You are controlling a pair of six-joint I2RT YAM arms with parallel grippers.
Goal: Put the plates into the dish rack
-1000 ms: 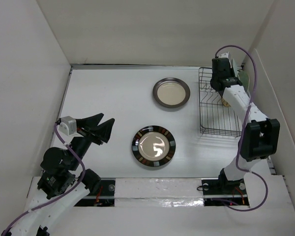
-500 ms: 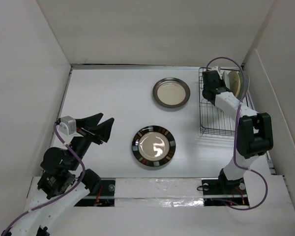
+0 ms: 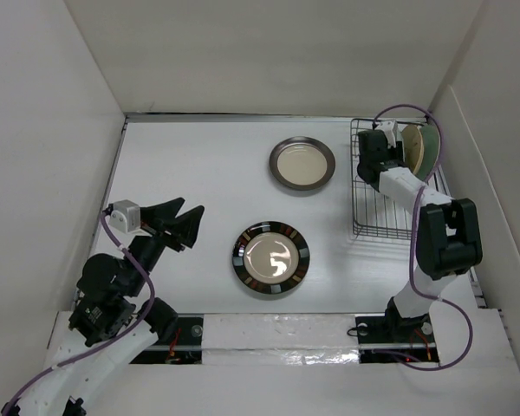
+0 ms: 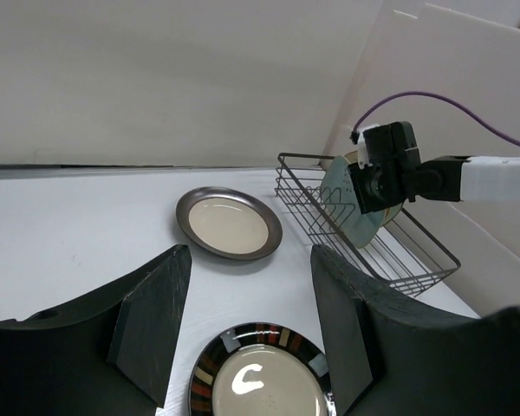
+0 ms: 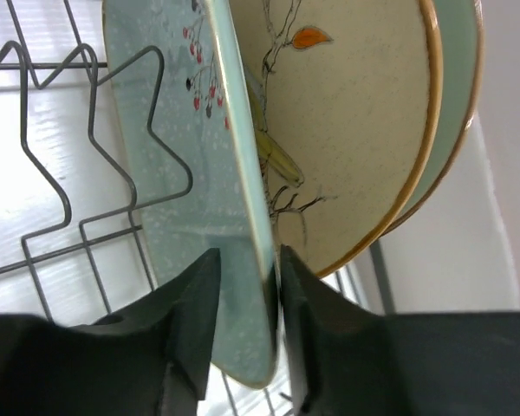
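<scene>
The dish rack (image 3: 377, 212) stands at the back right. Three plates stand on edge in it: a pale-green rectangular plate (image 5: 169, 173), a cream-yellow floral plate (image 5: 355, 113) behind it, and a pale-green round plate (image 5: 464, 78) at the back. My right gripper (image 5: 245, 256) straddles the rectangular plate's rim; its jaws are parted, with a gap on the left side. A brown-rimmed cream plate (image 3: 302, 164) and a striped-rim plate (image 3: 272, 259) lie flat on the table. My left gripper (image 3: 189, 208) hovers open and empty to the left of the striped plate (image 4: 260, 381).
White walls enclose the table on the left, back and right. The rack's near half (image 4: 416, 260) holds only bare wire prongs (image 5: 69, 208). The right arm's purple cable (image 3: 407, 113) loops above the rack.
The right gripper came down into the rack's far end with the rectangular plate, and its jaws have parted from the rim. The left arm shifted only slightly.
</scene>
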